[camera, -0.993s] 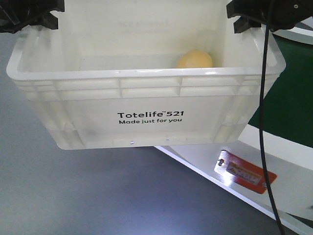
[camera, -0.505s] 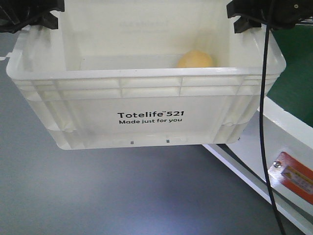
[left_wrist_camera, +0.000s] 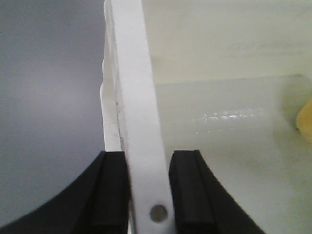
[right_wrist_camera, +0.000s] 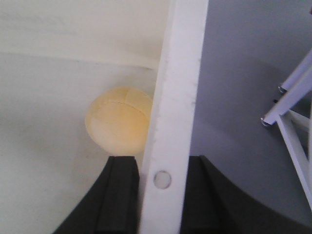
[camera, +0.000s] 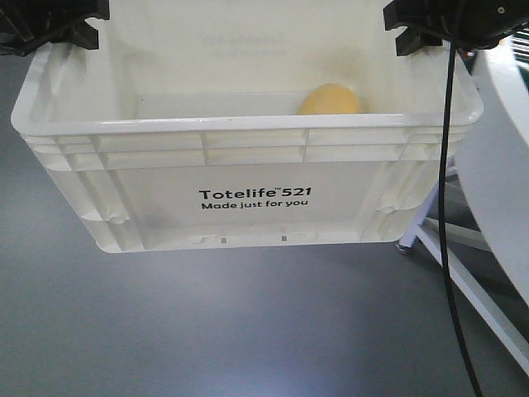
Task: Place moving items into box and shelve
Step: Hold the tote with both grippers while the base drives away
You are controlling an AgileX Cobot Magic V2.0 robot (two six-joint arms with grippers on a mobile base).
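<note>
Front-facing view: I saw the off-white crate (camera: 248, 136) held up off the grey floor (camera: 207, 331). Left gripper (left_wrist_camera: 150, 157) was clamped on the crate's left rim, right gripper (right_wrist_camera: 161, 161) on its right rim. One yellow-orange ball (right_wrist_camera: 117, 122) sat inside, near the right wall.

— How is the black left gripper (left_wrist_camera: 148, 195) set?
— Its two fingers (left_wrist_camera: 113, 195) straddle the left-end rim of the large off-white plastic crate (camera: 248, 124), one inside and one outside, pressed closed on it.
— And the black right gripper (right_wrist_camera: 163, 195)?
— It is clamped likewise on the right-end rim, level with the other.
</note>
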